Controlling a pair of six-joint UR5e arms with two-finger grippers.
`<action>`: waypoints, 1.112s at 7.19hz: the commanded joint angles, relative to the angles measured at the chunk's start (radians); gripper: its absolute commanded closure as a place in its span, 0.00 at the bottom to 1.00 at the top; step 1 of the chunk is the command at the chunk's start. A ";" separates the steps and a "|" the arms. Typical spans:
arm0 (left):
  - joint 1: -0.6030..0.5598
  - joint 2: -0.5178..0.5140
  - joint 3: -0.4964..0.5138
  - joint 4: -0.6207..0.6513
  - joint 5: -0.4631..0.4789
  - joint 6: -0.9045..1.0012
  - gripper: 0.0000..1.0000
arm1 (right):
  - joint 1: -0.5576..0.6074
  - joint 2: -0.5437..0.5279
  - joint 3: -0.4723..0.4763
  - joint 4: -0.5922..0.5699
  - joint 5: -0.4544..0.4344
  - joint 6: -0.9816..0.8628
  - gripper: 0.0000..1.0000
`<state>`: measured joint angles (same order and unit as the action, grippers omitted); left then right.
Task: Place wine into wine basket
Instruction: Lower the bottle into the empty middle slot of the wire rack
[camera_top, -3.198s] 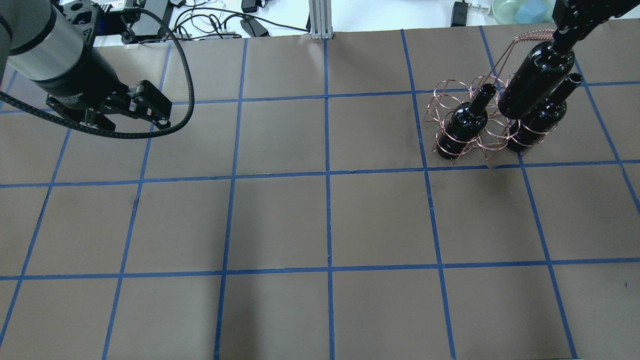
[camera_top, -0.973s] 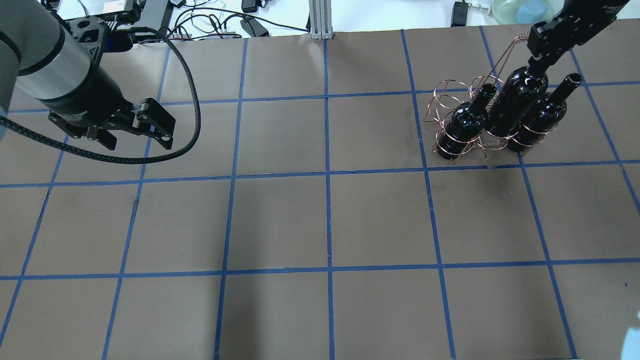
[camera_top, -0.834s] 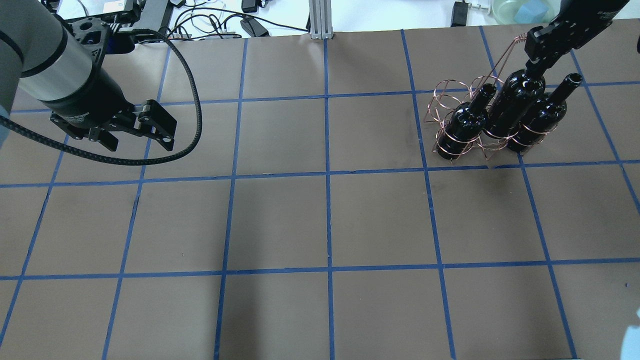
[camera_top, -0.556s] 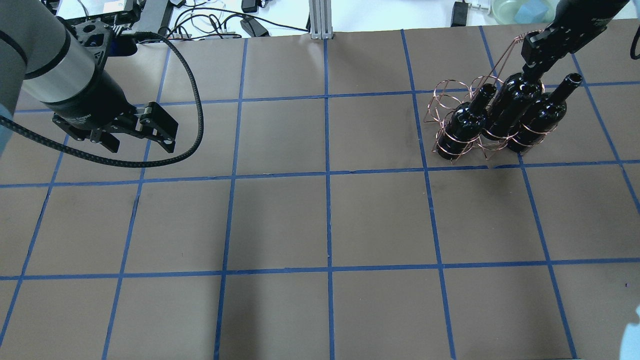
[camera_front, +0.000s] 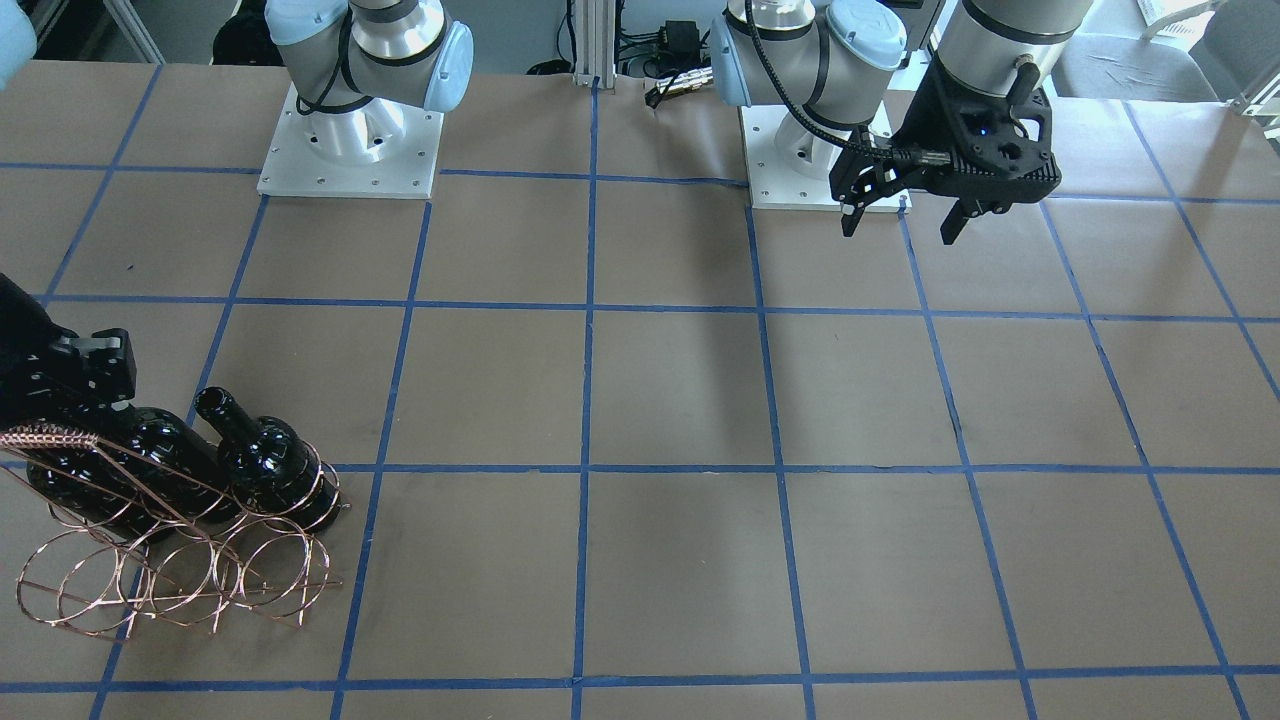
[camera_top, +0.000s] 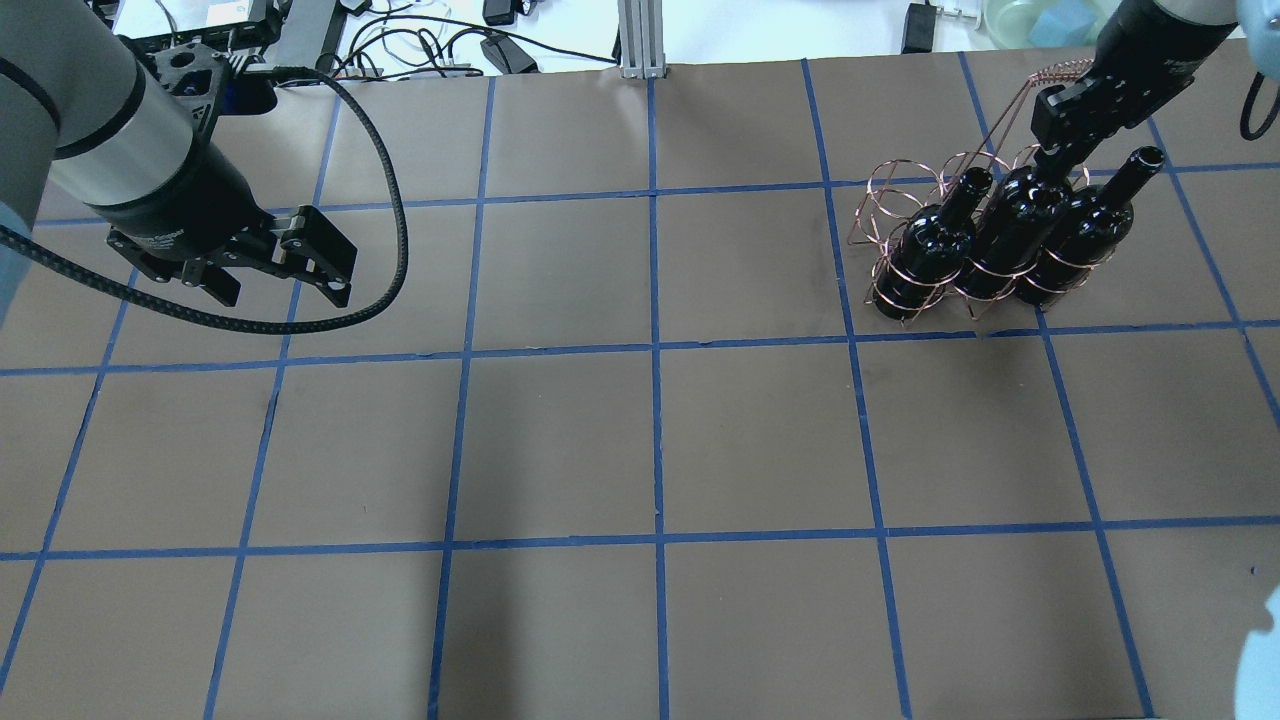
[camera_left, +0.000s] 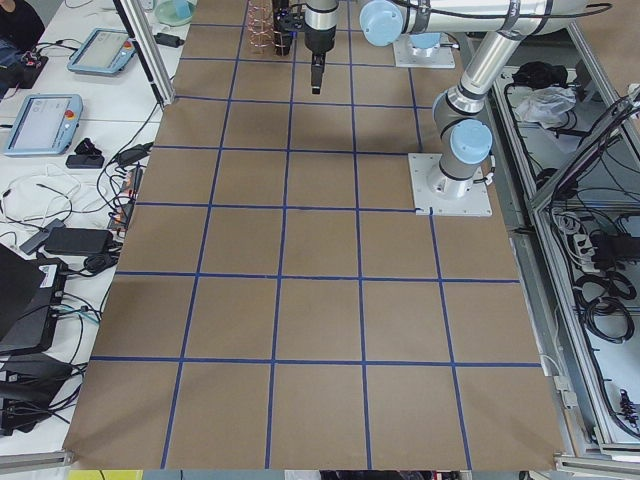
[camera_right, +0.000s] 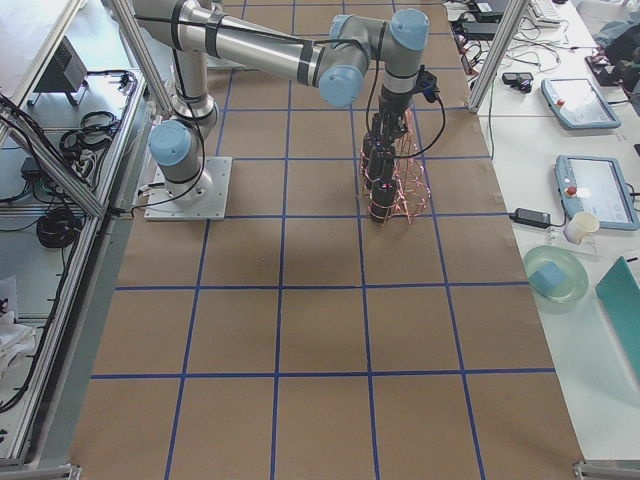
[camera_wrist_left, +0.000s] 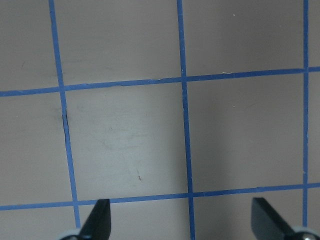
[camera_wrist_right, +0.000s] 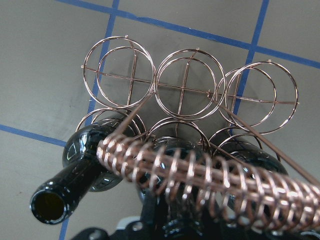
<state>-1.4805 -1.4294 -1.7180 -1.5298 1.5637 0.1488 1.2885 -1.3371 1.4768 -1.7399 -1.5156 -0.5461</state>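
Note:
The copper wire wine basket (camera_top: 900, 195) stands at the table's far right; it also shows in the front view (camera_front: 170, 590) and the right wrist view (camera_wrist_right: 187, 90). Three dark wine bottles stand in its near row. My right gripper (camera_top: 1052, 150) is shut on the neck of the middle bottle (camera_top: 1010, 235), which sits down in its ring between the left bottle (camera_top: 925, 255) and the right bottle (camera_top: 1085, 235). The coil-wrapped handle (camera_wrist_right: 200, 175) crosses in front of the held bottle. My left gripper (camera_top: 285, 290) is open and empty, above the table's far left.
Cables and power bricks (camera_top: 440, 45) lie beyond the table's far edge, beside an aluminium post (camera_top: 640, 40). A bowl with a blue block (camera_top: 1040, 22) sits past the far right corner. The arm bases (camera_front: 350, 150) stand on the robot's side.
My right gripper has lowered the middle bottle down into its ring between the other two. My left gripper has drifted slightly nearer and to the right, still open.

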 joint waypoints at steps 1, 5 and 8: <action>0.000 0.000 0.002 0.000 -0.001 0.000 0.00 | 0.000 0.010 0.028 -0.044 0.000 0.006 1.00; 0.002 0.001 0.002 0.000 -0.007 -0.011 0.00 | 0.000 0.041 0.028 -0.075 0.000 0.020 0.48; 0.003 0.001 0.002 0.000 0.001 -0.012 0.00 | 0.006 0.018 0.008 -0.060 -0.015 0.123 0.00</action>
<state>-1.4783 -1.4281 -1.7165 -1.5293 1.5629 0.1378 1.2916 -1.3059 1.4998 -1.8074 -1.5227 -0.4478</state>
